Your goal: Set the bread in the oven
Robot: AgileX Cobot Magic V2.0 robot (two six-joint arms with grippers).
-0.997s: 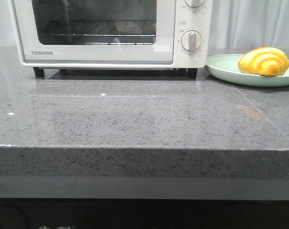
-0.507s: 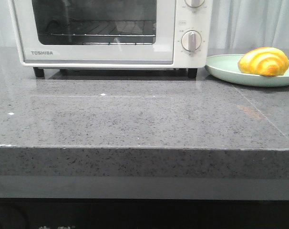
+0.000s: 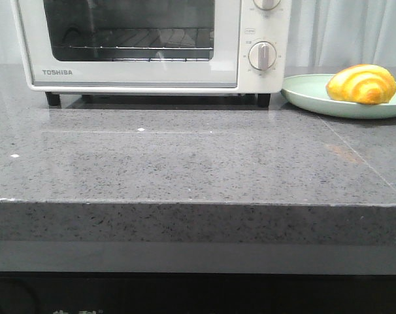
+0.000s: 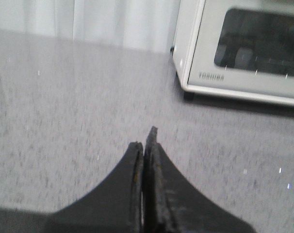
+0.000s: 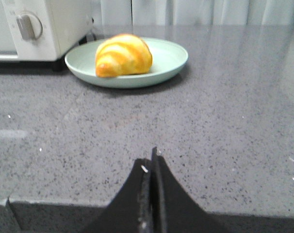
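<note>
The bread [image 3: 361,84] is a glossy yellow roll with orange-brown stripes, lying on a pale green plate [image 3: 309,95] at the back right; the right wrist view also has the bread [image 5: 123,55] on that plate [image 5: 166,60]. The white TOSHIBA oven [image 3: 136,72] stands at the back left with its glass door closed; the left wrist view catches the oven [image 4: 244,53] too. My left gripper [image 4: 145,141] is shut and empty over bare counter, well short of the oven. My right gripper [image 5: 151,159] is shut and empty near the counter's front edge, far from the bread. Neither gripper appears in the front view.
The grey speckled stone counter [image 3: 185,157] runs from the oven to a front edge [image 3: 185,204]. White curtains [image 3: 342,33] hang behind. Round knobs [image 3: 262,55] sit on the oven's right panel, close to the plate.
</note>
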